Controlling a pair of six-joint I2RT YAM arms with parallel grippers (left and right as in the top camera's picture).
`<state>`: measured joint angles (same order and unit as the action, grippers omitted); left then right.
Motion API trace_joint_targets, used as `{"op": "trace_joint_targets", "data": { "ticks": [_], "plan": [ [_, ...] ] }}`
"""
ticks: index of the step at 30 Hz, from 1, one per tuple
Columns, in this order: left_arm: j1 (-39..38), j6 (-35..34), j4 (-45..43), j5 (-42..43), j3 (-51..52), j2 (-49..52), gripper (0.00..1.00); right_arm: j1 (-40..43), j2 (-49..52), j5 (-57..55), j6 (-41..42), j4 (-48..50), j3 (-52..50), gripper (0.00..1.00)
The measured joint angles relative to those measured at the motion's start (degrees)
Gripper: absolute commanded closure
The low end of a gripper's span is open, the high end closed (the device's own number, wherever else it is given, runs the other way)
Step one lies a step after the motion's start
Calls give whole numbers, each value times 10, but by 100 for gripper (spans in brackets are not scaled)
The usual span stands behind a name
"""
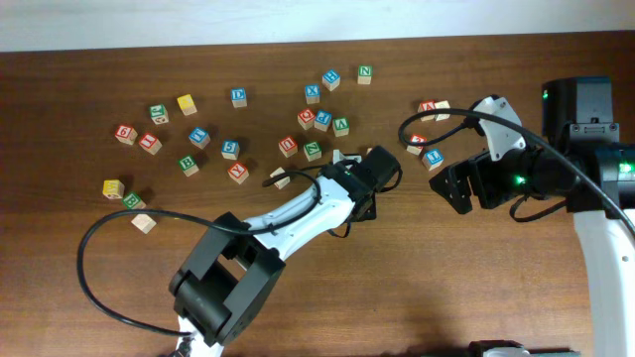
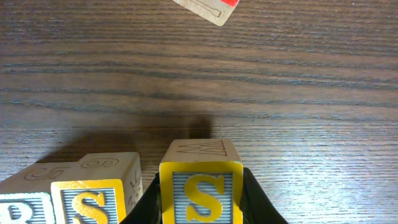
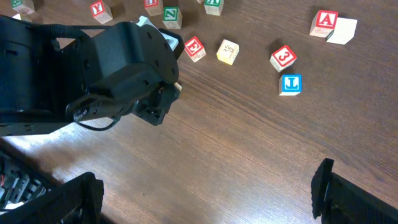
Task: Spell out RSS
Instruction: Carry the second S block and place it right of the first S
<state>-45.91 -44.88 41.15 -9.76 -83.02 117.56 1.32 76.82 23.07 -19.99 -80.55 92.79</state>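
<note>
Near the middle of the table (image 2: 280,93), the R block (image 2: 22,211) and first S block (image 2: 90,202) stand side by side. The left gripper (image 2: 200,208) clamps the second S block (image 2: 200,190) in its jaws, just beside the first S with a narrow gap between them. Judged remaining are closing that gap and release. The right gripper (image 3: 205,199) has its jaws wide and holds nothing.

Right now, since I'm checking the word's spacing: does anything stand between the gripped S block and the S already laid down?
Only a finger of the left gripper, in the narrow gap between the gripped S block and the placed S block. Nothing else shows there.
</note>
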Motion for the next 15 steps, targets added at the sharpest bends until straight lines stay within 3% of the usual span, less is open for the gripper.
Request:
{"op": "trace_joint_targets", "data": {
  "ticks": [15],
  "plan": [
    [0,0,8,-13,0,16,100,0,0,0,0,0,0,2]
  ]
}}
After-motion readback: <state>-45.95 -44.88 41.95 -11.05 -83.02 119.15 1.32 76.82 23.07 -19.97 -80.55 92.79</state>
